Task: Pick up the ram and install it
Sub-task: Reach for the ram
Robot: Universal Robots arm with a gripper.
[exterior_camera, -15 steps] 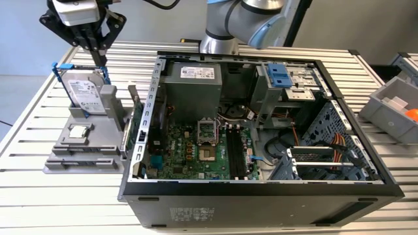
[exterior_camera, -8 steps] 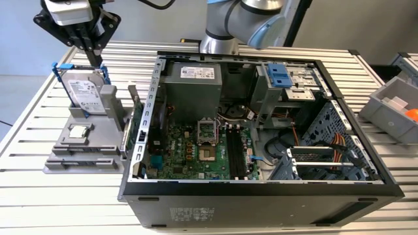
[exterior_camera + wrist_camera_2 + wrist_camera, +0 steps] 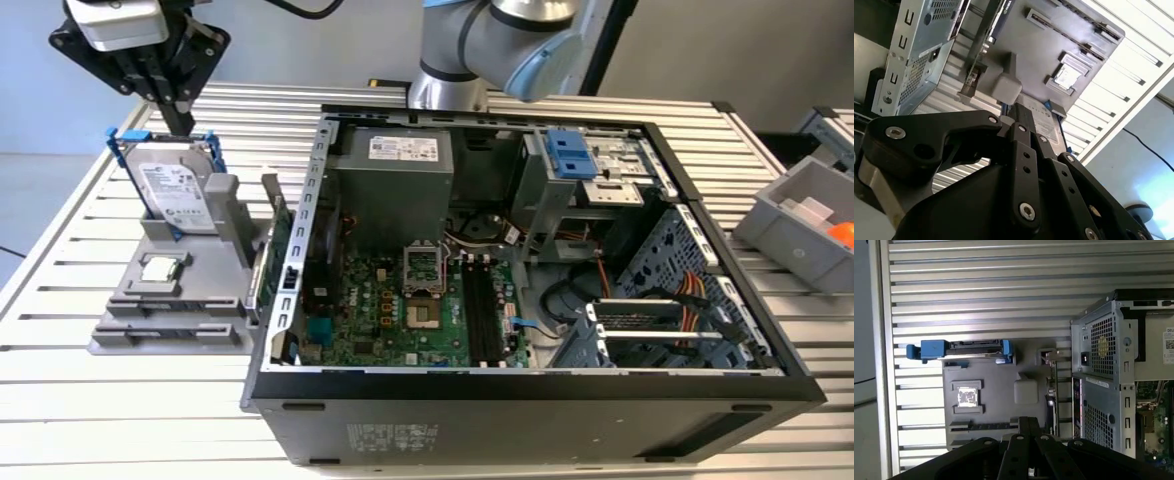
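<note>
Your exterior view looks down at a slant on the open case (image 3: 534, 425), the desk (image 3: 67, 400) and the grey holder (image 3: 167, 330) at the exterior view's left. The first wrist view stares straight down on that holder and the case's corner from well above. The second wrist view looks slantwise past the hand (image 3: 1015, 117), closer in, at the same holder.
</note>
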